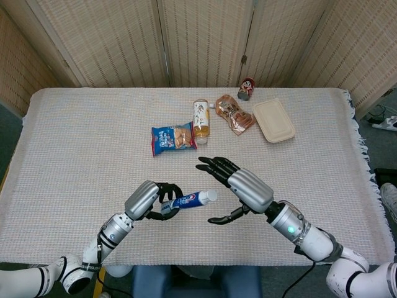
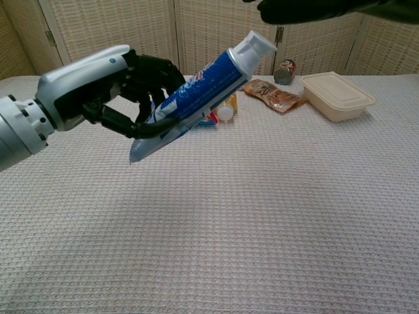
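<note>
No lettering comes through clearly enough to read anywhere. The blue-and-white toothpaste tube [image 2: 196, 98] carries white print along its side, but it stays a blur, and the blue snack packet [image 1: 173, 138] shows only smudged marks.
</note>
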Robot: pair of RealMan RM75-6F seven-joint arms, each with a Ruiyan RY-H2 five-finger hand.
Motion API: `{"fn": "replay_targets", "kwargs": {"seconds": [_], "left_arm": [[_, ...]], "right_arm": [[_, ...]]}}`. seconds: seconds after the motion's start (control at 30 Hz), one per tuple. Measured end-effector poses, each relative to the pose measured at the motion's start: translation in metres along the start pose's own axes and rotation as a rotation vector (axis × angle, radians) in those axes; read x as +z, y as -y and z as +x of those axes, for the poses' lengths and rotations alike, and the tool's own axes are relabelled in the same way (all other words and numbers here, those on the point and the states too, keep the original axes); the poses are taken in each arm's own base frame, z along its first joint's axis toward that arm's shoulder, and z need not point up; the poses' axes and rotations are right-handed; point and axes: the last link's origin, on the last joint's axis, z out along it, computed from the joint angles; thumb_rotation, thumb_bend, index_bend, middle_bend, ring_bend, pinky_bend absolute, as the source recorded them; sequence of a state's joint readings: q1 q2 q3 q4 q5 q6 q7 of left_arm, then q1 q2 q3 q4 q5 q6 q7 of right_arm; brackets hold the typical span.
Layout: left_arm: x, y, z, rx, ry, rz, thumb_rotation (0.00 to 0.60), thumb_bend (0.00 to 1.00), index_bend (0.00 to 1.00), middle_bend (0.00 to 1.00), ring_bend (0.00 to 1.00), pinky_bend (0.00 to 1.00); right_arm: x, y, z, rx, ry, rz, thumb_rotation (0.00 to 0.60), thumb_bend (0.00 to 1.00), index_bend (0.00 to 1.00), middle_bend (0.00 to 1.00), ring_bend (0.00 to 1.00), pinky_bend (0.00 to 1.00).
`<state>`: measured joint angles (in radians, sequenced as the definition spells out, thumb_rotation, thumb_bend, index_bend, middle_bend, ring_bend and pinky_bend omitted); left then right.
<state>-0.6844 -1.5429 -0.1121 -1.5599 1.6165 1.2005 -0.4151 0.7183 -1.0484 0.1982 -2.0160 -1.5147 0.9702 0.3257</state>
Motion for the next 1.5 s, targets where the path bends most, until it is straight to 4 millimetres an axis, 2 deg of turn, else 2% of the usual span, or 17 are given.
{"fn": "replay_targets", "kwargs": {"seconds": [0.23, 0.43, 0.67, 1.17, 1.5], "left_arm": [[0.008, -0.005, -0.008, -0.014, -0.004, -0.008, 0.600, 0.86, 0.71, 0.76, 0.69, 0.68], [0.011, -0.006, -0.010, -0.027, -0.013, -0.005, 0.600, 0.86, 0.71, 0.76, 0.69, 0.68], [0.011, -0.005, -0.009, -0.049, -0.024, 0.001, 0.600, 0.86, 0.71, 0.77, 0.69, 0.68], [0.013, -0.006, -0.005, -0.055, -0.036, 0.005, 0.600, 0.87, 0.71, 0.78, 0.70, 0.68], [0.012, -0.003, -0.003, -0.050, -0.041, 0.019, 0.600, 0.87, 0.72, 0.79, 0.70, 0.68]], "right_arm": [[0.018, 0.008, -0.012, 0.017, 0.039, 0.021, 0.286, 0.12, 0.00, 0.00, 0.00, 0.00], [0.026, 0.009, -0.018, 0.004, 0.042, 0.027, 0.286, 0.12, 0.00, 0.00, 0.00, 0.00], [0.026, 0.007, -0.021, -0.011, 0.029, 0.019, 0.286, 0.12, 0.00, 0.00, 0.00, 0.00], [0.036, 0.003, -0.040, 0.049, 0.028, 0.026, 0.284, 0.12, 0.00, 0.00, 0.00, 0.00], [0.039, 0.001, -0.043, 0.076, 0.032, 0.019, 0.283, 0.12, 0.00, 0.00, 0.00, 0.00]]}}
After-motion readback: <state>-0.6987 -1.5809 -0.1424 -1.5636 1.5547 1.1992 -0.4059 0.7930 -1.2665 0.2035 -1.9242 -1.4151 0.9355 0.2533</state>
